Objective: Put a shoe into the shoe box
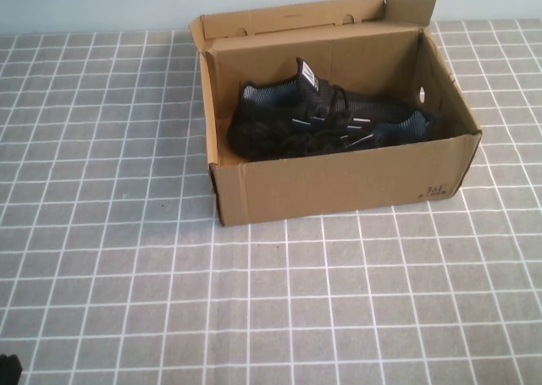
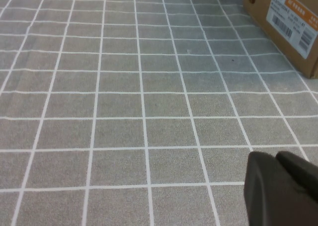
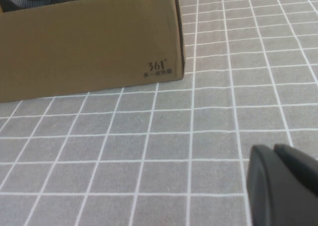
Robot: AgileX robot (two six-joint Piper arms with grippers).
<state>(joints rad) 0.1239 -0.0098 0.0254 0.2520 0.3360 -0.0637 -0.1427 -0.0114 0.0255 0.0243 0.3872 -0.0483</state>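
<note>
A black knit lace-up sneaker [image 1: 326, 118] with short white dashes is lying inside an open brown corrugated cardboard shoe box [image 1: 339, 186], which is sitting toward the far side of a grey cloth with a white grid [image 1: 127, 275]. The black left gripper [image 2: 280, 188] is hovering low over the cloth near the box's labelled end, fingers pressed together and holding nothing. The black right gripper [image 3: 283, 184] is hanging before the box's printed front wall, likewise closed and empty.

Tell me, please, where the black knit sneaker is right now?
In the high view, the black knit sneaker lies inside the open brown cardboard shoe box, at the table's far middle, toe pointing to the robot's right.
</note>
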